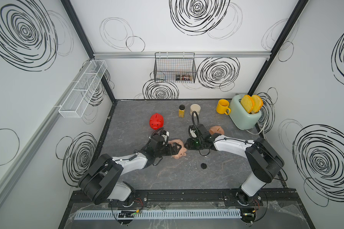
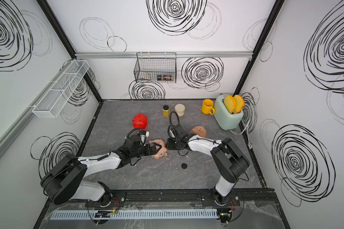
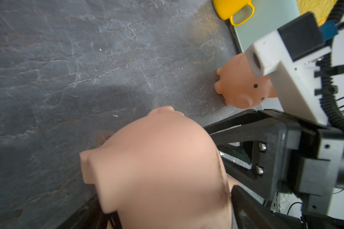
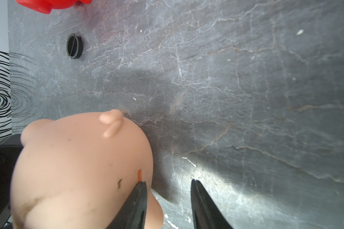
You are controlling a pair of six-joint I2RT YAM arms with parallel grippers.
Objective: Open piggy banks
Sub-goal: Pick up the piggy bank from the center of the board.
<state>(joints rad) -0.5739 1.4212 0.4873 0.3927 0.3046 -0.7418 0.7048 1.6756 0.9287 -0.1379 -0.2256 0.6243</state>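
Observation:
In both top views the pale pink piggy bank (image 1: 179,154) (image 2: 160,153) lies at mid-table with my left gripper (image 1: 176,148) shut across its body. In the left wrist view its bulk (image 3: 157,168) fills the span between the black fingers (image 3: 246,208). My right gripper (image 4: 168,184) stands open beside the pig (image 4: 77,168); one finger (image 4: 139,198) rests against its side, and bare table shows between the two. The red piggy bank (image 1: 156,121) stands behind the left arm. The peach-tan piggy bank (image 1: 216,130) stands behind the right arm. A loose black plug (image 1: 203,165) (image 4: 74,46) lies on the table.
At the back stand a spice jar (image 1: 181,111), a white tub (image 1: 195,109), a yellow mug (image 1: 222,106) and a mint toaster (image 1: 244,117) holding toast. A black wire basket (image 1: 175,67) hangs on the back wall and a white mesh shelf (image 1: 83,89) on the left wall.

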